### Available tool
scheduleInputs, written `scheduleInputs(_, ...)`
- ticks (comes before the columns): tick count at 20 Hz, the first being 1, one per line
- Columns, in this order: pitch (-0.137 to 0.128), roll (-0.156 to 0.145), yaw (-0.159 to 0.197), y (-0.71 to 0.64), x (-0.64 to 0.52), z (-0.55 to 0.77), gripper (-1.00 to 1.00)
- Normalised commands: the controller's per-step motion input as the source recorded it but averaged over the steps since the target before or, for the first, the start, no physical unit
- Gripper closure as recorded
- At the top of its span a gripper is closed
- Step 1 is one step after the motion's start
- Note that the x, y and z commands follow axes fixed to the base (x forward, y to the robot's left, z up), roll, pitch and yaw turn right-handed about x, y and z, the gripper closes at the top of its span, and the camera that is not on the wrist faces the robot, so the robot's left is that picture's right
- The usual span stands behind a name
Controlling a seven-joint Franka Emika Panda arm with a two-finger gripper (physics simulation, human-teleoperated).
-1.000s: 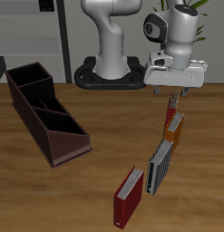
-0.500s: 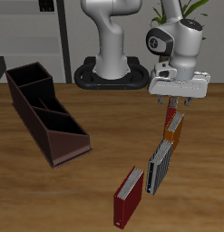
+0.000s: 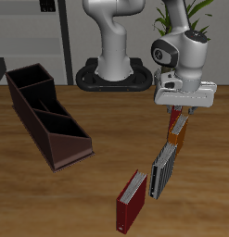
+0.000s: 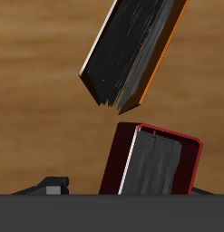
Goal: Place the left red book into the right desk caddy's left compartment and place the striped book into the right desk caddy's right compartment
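Note:
The left red book [image 3: 177, 120] stands upright at the far end of a row of books, and my gripper [image 3: 182, 110] hangs open just above it, a finger on either side of its top edge. In the wrist view that red book [image 4: 151, 165] is seen from above, close below me, and a grey fingertip [image 4: 55, 187] shows beside it. The striped book [image 3: 163, 168] stands two places nearer the table's front edge. The right desk caddy [image 3: 47, 118], dark maroon with dividers, lies across the table, with nothing showing in its compartments.
An orange book [image 3: 175, 140] stands between the left red book and the striped book, and in the wrist view the orange book [image 4: 131, 53] is just beyond the red one. A second red book [image 3: 132, 201] stands nearest the front edge. The robot's base [image 3: 111, 74] is at the back.
My gripper has come down and shifted slightly toward the front, so its fingers now reach the top of the left red book. The books and the caddy have not moved.

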Motion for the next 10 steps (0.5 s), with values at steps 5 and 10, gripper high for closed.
scheduleInputs(5, 0.002, 0.005, -0.001, -0.03, -0.03, -0.02, 1.00)
scheduleInputs(10, -0.023, 0.002, 0.008, -0.15, -0.06, 0.16, 1.00)
